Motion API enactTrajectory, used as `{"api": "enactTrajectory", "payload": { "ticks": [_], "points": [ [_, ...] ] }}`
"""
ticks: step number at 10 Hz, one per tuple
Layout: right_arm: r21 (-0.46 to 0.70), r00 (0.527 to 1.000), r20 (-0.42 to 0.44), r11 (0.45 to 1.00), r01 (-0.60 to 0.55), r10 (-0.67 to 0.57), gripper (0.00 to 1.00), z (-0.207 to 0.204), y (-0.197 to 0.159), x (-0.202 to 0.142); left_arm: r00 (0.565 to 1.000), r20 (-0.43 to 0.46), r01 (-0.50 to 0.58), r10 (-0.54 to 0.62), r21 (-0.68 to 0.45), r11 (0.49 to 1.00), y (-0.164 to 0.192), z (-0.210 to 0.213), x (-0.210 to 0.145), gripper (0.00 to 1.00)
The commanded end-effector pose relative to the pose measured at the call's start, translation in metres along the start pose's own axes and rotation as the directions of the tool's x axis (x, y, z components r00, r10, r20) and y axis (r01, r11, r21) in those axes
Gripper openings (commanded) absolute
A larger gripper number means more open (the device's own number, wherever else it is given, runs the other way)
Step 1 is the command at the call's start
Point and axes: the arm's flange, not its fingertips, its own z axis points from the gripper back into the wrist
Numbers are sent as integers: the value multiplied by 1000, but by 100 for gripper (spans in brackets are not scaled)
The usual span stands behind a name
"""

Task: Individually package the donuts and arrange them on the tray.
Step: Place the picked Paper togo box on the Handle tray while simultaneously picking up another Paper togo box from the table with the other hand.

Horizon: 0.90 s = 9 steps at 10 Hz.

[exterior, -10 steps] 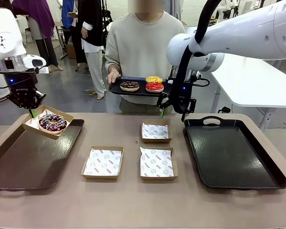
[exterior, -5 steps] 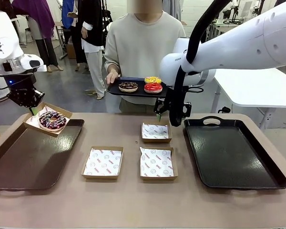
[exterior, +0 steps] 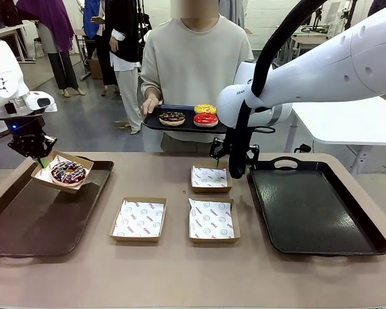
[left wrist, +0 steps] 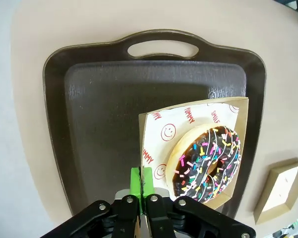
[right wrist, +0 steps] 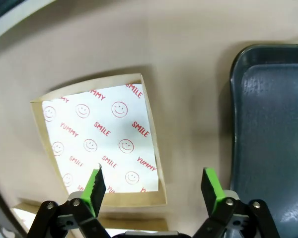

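the long beige table [exterior: 180, 277] is carrying two dark plastic handled trays, the left tray [exterior: 26, 225] and the right tray [exterior: 321, 219], both lying flat. across the table a person in a cream sweater [exterior: 193, 58] is holding a smaller black serving tray [exterior: 151, 125] with one hand [exterior: 151, 103] on its edge. three empty brown cardboard boxes with white printed liners are sitting between the big trays: the far box [exterior: 211, 178], the near left box [exterior: 139, 219] and the near right box [exterior: 210, 220].

a fourth cardboard box [left wrist: 154, 144] is hanging tilted over the left tray's far corner, seemingly just clear of it, though contact is hard to judge. the left gripper [left wrist: 141, 181] is pinching that box's rim, fingers clamped tight on the card. inside is lying the dark sprinkled donut [left wrist: 206, 163].

the right gripper [right wrist: 154, 183] is hovering over the far box, fingers spread wide and gripping nothing.

the chocolate-glazed donut [exterior: 172, 118], red-iced donut [exterior: 206, 120] and yellow-iced donut [exterior: 205, 109] are resting on the serving tray.
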Motion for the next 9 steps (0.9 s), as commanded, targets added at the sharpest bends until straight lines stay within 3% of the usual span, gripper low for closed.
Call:
{"api": "enactTrajectory", "payload": {
  "ticks": [1,9],
  "points": [
    [-26,997,15,997,-77,78,100,-10,6,0,1000,4,-13,13,-37,999,5,9,5,1],
    [-63,985,-27,983,-172,171,100,-27,1,21,996,-74,-60,57,-38,997,9,-14,30,1]
  ]
}}
